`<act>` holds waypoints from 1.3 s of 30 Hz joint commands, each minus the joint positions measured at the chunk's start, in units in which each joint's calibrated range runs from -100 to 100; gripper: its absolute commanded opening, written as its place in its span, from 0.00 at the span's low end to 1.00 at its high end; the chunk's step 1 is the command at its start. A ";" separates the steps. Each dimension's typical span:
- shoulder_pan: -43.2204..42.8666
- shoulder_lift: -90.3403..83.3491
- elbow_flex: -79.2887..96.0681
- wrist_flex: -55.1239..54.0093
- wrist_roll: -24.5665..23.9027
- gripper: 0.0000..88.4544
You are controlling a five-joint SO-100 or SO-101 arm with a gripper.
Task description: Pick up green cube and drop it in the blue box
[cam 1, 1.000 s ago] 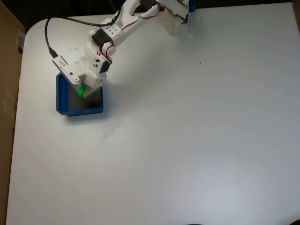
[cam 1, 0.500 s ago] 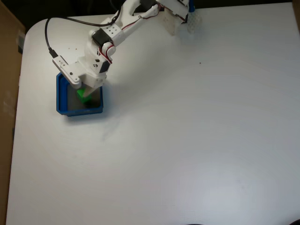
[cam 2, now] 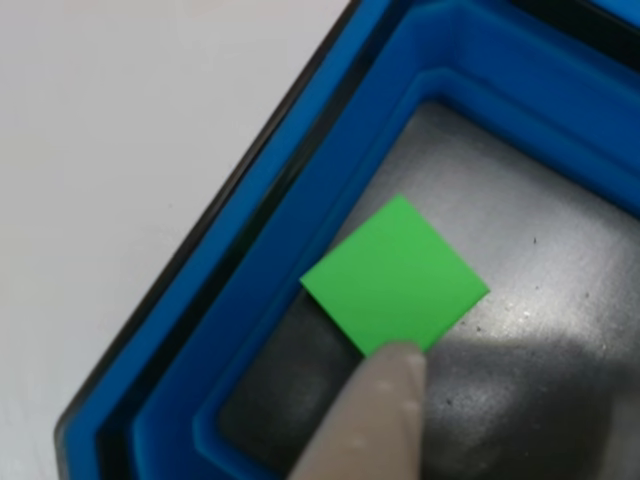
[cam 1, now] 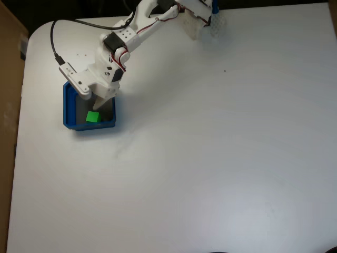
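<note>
Green cube [cam 1: 93,116] flat in blue box [cam 1: 67,108], no long axis.

One green cube [cam 1: 93,117], one blue box [cam 1: 68,108], one arm [cam 1: 124,39].

green cube [cam 1: 93,117] — small, bright, plain-faced; lies flat on blue box's grey floor, near one wall, released [cam 2: 395,275] | blue box [cam 1: 68,105] — shallow square tray, thick blue walls [cam 2: 330,140]; sits upright at desk's left side in fixed view
</note>
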 commanded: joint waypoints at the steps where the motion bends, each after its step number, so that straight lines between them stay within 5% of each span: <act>1: 0.30 -1.62 -3.93 -0.17 0.05 0.36; 21: -0.06 -27.61 1.49 0.25 -0.10 0.35; 39: -1.94 -68.48 45.03 0.16 0.24 0.31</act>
